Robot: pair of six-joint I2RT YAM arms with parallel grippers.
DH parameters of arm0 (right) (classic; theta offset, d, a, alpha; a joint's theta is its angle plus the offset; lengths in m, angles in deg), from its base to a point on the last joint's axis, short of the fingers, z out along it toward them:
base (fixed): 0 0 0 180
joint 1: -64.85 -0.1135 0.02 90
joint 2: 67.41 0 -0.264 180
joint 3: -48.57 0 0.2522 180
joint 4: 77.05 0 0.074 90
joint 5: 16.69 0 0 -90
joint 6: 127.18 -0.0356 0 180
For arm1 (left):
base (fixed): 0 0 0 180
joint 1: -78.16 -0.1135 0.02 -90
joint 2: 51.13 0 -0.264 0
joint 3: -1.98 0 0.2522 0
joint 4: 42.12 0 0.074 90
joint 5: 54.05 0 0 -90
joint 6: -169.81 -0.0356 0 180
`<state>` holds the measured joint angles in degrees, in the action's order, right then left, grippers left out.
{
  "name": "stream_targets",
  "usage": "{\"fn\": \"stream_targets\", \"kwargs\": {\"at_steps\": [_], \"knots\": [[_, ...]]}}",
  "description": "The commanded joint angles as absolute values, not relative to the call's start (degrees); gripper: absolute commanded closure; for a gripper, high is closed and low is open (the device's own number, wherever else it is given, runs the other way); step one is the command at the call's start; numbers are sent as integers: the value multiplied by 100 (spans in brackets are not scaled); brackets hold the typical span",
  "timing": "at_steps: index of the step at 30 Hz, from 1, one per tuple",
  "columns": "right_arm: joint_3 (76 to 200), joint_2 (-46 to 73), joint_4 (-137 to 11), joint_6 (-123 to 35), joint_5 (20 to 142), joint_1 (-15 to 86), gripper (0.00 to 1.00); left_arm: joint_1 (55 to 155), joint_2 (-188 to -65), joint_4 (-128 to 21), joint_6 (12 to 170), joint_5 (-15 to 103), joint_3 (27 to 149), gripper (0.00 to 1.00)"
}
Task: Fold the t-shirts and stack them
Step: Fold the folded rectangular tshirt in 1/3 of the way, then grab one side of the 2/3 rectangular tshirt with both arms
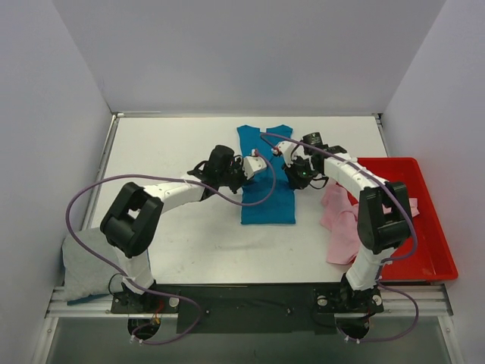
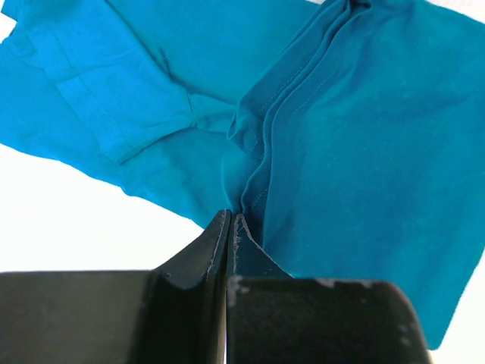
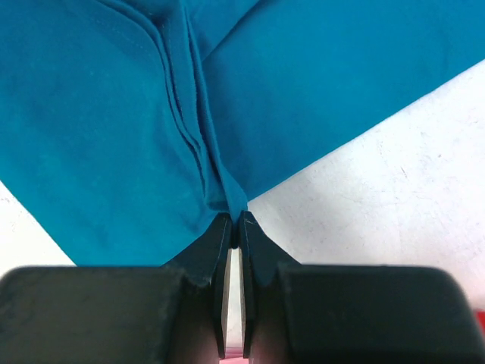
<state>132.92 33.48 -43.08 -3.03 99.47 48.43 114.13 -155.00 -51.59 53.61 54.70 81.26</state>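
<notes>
From above, we grip the teal-blue t-shirt [image 1: 267, 199] at mid-length between both claws, probably to carry a fold across the white table [image 1: 167, 152]; plain walls [image 1: 242, 53] enclose it.

Left wrist: our left gripper [image 2: 231, 220] is clenched on bunched hems just ahead.

Right wrist: our right gripper [image 3: 235, 221] pinches the layered edge likewise.

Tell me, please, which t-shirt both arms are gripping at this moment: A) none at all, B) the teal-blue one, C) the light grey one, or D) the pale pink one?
B: in the wrist views the left fingers and the right fingers are each closed on a bunched fold of the teal-blue t-shirt.
</notes>
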Motion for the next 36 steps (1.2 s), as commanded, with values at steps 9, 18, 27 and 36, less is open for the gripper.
{"fn": "stream_targets", "kwargs": {"at_steps": [9,18,27,36], "knots": [[13976,3938,-4097,-817,9697,4947,81,11384,-15651,-3788,5063,4958,7947,65],[14190,3008,-3702,-1446,11059,5079,62,11174,-15248,-5575,4870,5840,9001,55],[10471,704,-4965,1432,10497,4104,53,11322,-14508,-6705,2717,8255,7279,54],[10083,1310,-5686,1669,9749,3646,53,11955,-14702,-5483,2541,7155,6550,47]]}}
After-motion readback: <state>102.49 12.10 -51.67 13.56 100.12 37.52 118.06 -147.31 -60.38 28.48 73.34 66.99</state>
